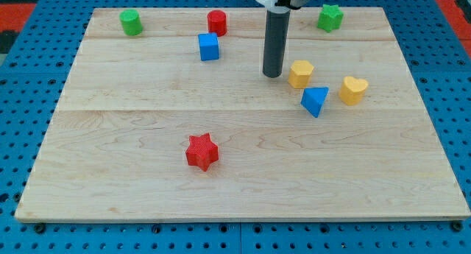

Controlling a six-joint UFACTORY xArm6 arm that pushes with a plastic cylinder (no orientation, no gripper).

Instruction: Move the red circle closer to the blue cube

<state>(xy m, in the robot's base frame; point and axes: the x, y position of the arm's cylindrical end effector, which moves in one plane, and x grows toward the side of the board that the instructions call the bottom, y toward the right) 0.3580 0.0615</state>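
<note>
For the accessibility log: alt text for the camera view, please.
My tip rests on a wooden board, just left of a yellow block and well right of the red circle and blue cube, which sit close together but apart near the view's top.

Wooden board (243, 173) carrying eight coloured blocks.

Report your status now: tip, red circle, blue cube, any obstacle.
My tip down on board, right of blue cube, left of yellow block. Red circle just above-right of cube, apart. Nothing between them.
</note>
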